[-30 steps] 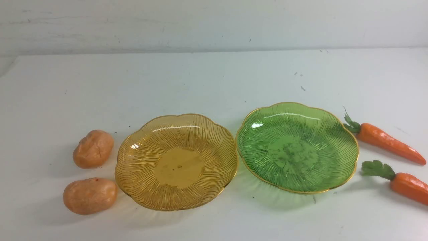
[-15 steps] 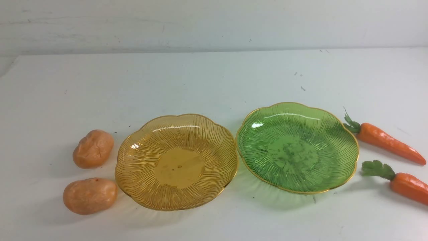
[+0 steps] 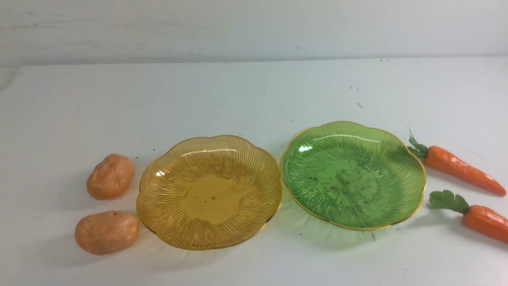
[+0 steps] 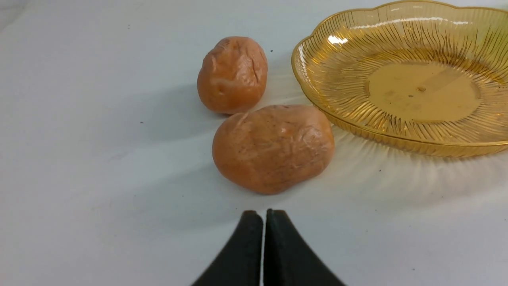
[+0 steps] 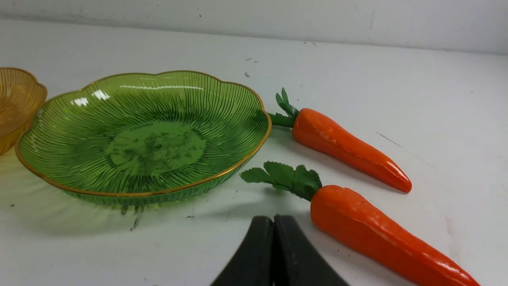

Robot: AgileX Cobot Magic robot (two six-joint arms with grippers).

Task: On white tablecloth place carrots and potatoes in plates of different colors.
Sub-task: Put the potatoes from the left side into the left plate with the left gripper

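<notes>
Right gripper (image 5: 274, 218) closed; nearer carrot (image 5: 381, 234), farther carrot (image 5: 349, 149) lie beside green plate (image 5: 154, 147), leaves toward it.

2 potatoes (image 3: 110, 176) left, plates (image 3: 209, 192) centre, 2 carrots (image 3: 456, 167) right

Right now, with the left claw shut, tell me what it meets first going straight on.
Most likely the nearer potato, lying just ahead of the left claw on the white tablecloth; the claw's height above the cloth is unclear.

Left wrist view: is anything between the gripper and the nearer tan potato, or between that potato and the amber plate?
Nothing visible: only bare white tablecloth separates the left gripper from the lumpy tan potato, which sits beside the amber ribbed plate.
</notes>
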